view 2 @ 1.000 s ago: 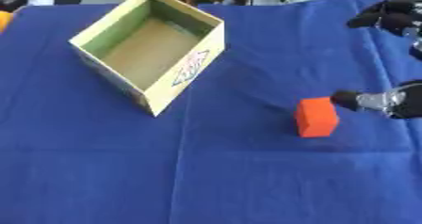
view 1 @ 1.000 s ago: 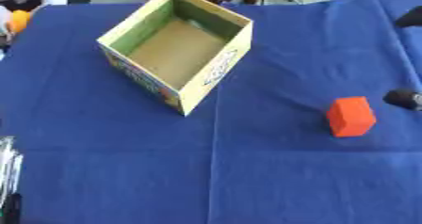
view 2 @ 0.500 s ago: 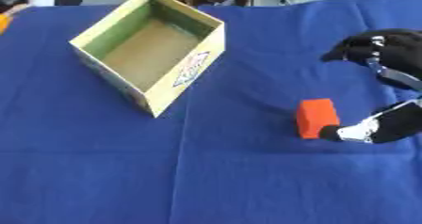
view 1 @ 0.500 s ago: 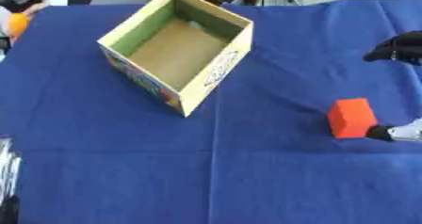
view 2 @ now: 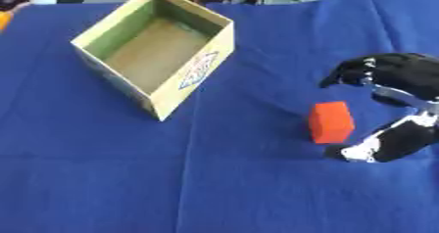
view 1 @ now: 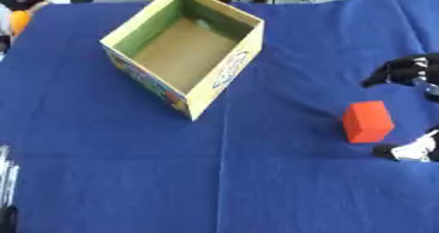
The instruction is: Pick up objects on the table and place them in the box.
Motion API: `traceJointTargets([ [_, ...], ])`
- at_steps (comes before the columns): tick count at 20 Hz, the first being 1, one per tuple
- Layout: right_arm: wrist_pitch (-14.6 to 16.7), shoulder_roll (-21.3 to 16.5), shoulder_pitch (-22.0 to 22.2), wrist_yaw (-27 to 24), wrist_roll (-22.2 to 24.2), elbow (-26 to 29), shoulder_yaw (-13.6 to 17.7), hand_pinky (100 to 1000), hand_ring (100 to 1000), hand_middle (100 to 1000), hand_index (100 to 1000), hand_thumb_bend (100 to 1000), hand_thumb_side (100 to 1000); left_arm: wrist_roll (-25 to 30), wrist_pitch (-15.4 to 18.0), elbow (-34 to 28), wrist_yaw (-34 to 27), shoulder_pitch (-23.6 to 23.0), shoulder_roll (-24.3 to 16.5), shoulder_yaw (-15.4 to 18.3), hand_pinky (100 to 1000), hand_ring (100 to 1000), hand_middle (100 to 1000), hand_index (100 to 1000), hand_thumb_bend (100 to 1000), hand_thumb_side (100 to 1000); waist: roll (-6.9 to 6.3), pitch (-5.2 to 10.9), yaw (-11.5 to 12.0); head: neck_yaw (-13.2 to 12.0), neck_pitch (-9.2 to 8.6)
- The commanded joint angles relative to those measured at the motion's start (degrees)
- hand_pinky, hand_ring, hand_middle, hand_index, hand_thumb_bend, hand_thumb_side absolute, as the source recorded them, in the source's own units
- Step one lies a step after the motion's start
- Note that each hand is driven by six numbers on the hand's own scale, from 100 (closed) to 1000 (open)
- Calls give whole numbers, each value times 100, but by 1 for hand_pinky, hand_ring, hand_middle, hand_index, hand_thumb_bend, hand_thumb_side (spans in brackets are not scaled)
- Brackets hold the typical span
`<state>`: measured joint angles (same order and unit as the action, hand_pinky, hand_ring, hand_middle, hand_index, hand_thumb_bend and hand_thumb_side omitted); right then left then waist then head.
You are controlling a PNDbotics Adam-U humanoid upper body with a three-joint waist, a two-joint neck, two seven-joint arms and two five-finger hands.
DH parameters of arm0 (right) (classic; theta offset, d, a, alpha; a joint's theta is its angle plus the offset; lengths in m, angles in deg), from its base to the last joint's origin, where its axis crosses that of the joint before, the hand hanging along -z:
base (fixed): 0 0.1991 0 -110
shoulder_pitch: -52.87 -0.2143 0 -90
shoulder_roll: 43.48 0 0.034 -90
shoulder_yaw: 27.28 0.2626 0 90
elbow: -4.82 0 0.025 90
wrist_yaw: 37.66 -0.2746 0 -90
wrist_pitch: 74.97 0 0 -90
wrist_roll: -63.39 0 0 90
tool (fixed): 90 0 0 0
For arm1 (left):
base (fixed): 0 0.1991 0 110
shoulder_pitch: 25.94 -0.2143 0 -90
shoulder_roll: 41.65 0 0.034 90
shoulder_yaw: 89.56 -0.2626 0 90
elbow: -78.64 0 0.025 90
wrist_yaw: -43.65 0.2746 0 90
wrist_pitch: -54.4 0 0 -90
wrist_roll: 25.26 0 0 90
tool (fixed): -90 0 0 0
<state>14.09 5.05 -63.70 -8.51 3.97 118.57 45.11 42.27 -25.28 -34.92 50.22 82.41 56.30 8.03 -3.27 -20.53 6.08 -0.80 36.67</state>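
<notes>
- The right hand (view 2: 396,109) is cut off by the right edge in both views; the left eye view shows only its fingertips and thumb tip.
- The left hand (view 1: 7,188) shows only as a thin blurred sliver at the left edge, and its fingers cannot be made out.
- An orange thing (view 1: 19,21) at the far left edge is cut off and too blurred to name.
- The print on the box (view 1: 225,73) is too blurred to read.

One open box (view 1: 184,51), one orange block (view 1: 368,121).
</notes>
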Motion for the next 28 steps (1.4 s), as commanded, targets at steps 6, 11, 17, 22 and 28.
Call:
traceJointTargets([
  [6,-289,-45,-199,-178,680,84,97,851,891,806,893,415,597,30,-8,-103,-15,53,-55,-25,461,651,592,731,100,956,6,62,19,37,-63],
  [11,-433,-28,-299,-229,1093,84,195,848,889,808,891,354,598,33,-10,-103,-13,53,-46,-25,460,651,591,731,100,957,6,42,13,52,-85],
  [17,-648,-5,-371,-157,1470,84,318,849,888,811,896,322,587,30,-13,-103,-10,38,-34,-22,459,651,590,730,100,957,-2,11,37,86,-124],
  [22,-790,17,-358,-109,1609,84,315,849,891,810,897,346,571,32,-13,-103,-12,42,-20,-23,458,650,589,730,100,957,-12,-29,54,122,-161],
  [28,-857,87,-392,-108,1725,-16,228,845,891,810,895,359,566,40,-13,-103,-18,48,-1,-28,458,650,588,728,100,957,-27,-70,81,158,-177],
])
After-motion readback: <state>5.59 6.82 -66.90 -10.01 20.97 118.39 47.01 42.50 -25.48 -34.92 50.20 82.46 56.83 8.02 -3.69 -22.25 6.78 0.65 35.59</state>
